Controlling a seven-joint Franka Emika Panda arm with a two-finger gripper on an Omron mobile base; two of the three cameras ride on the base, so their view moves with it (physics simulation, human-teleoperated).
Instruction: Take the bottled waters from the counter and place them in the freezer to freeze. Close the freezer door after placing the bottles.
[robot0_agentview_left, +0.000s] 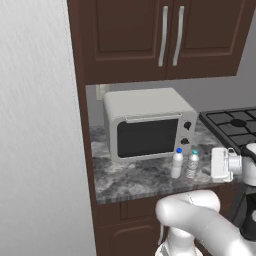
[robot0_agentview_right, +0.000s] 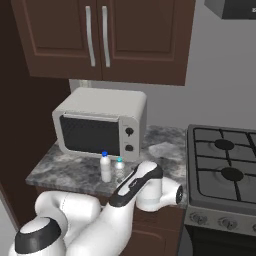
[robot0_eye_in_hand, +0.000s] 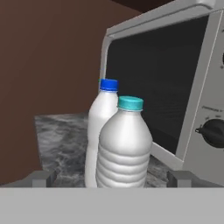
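Observation:
Two bottled waters stand side by side on the marble counter (robot0_agentview_left: 130, 181) in front of the microwave: a blue-capped bottle (robot0_agentview_left: 177, 163) and a teal-capped bottle (robot0_agentview_left: 193, 164) just to its right. My gripper (robot0_agentview_left: 214, 165) hovers level with them, a short way right of the teal one, pointing at it. In the hand view the teal-capped bottle (robot0_eye_in_hand: 124, 146) is nearest and centred, with the blue-capped bottle (robot0_eye_in_hand: 103, 118) partly hidden behind it. My fingertips (robot0_eye_in_hand: 41, 177) stand wide apart, open, with nothing held. The right base view shows both bottles (robot0_agentview_right: 105, 168) beyond my arm. The freezer's front is at the left edge of the left base view.
A grey microwave (robot0_agentview_left: 147, 125) sits close behind the bottles. The gas stove (robot0_agentview_right: 225, 170) lies to the right. Dark brown cupboards (robot0_agentview_left: 165, 35) hang overhead. A tall brushed silver freezer front and a brown side wall (robot0_agentview_left: 82, 125) bound the counter on the left.

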